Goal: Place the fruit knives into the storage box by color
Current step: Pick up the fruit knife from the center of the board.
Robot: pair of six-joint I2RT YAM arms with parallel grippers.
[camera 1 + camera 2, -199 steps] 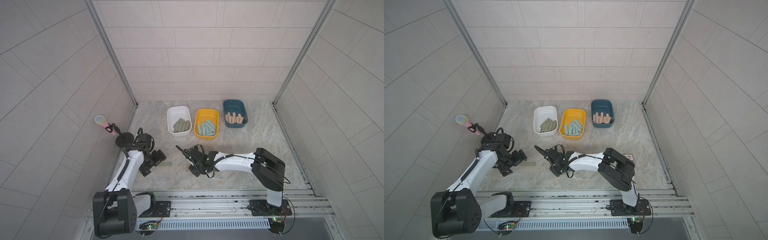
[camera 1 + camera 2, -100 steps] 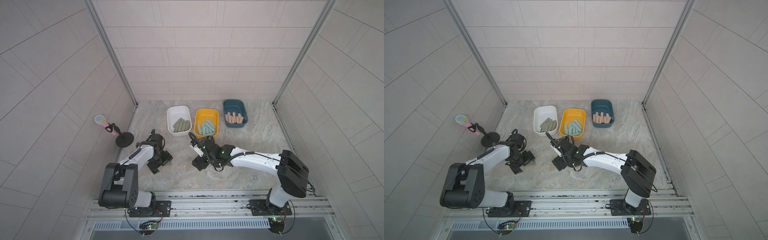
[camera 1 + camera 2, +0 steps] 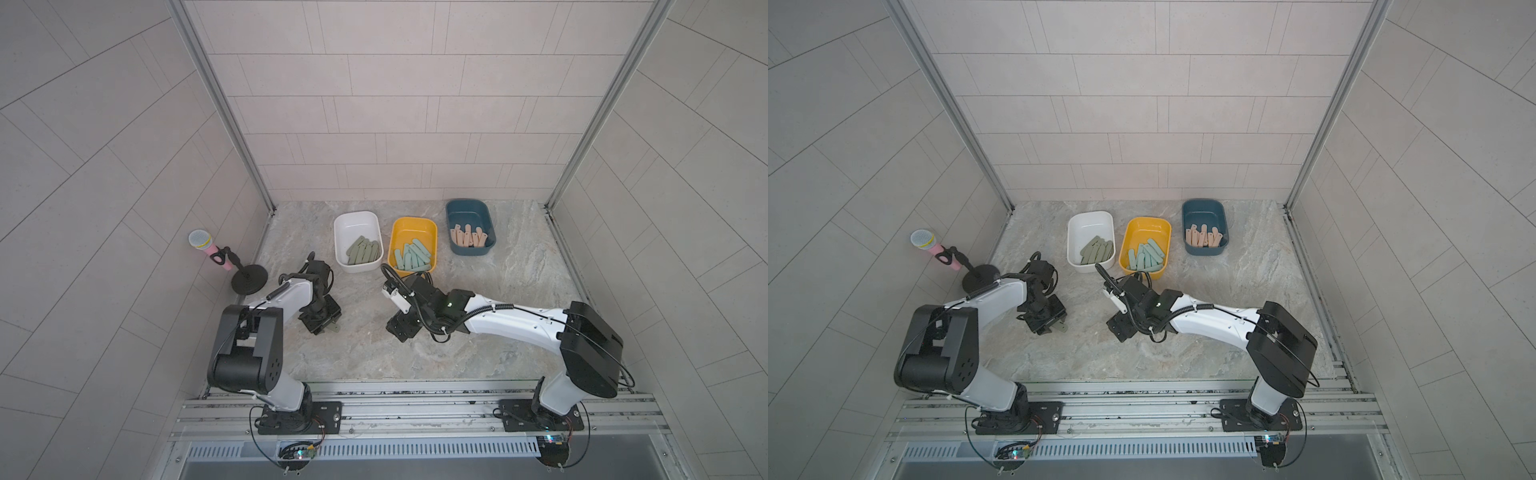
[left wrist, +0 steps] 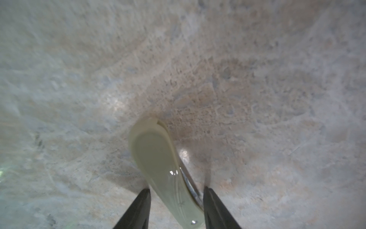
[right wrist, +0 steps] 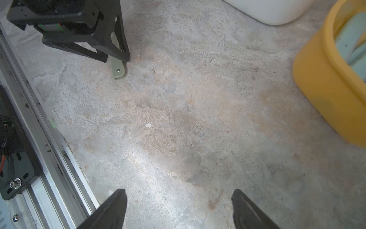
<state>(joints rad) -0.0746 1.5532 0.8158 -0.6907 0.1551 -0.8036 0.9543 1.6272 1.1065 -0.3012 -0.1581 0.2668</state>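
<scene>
Left wrist view: lining up the pinch

Left wrist view showed my left hand low over the worktop. Its fingers stood apart, straddling an olive-green knife that lay flat, with a sliver of gap on each side. I judged the pinch wanted squaring across the narrow width, then a firm squeeze and a straight lift so the far end would not drag. Its place looked to be the white box, where the olive knives lay. My right hand hung apart and empty nearby.

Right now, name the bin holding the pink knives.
The dark blue bin, at the row's right end; the white bin holds olive knives, the yellow bin teal.
</scene>
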